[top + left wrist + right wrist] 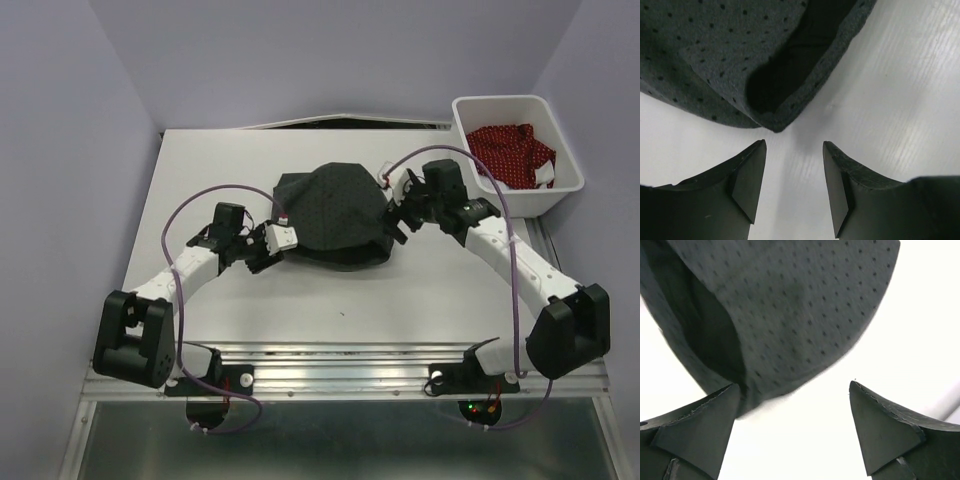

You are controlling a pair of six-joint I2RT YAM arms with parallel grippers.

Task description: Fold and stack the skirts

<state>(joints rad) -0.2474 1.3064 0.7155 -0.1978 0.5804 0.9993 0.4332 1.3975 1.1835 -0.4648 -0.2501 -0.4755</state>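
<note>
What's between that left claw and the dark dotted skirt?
Nothing but a narrow strip of bare table separates the left gripper from the nearest corner of the dark skirt; the left wrist view shows it.

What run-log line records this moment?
dark skirt on table | left gripper open, empty | right gripper open, empty | red skirt in bin
</note>
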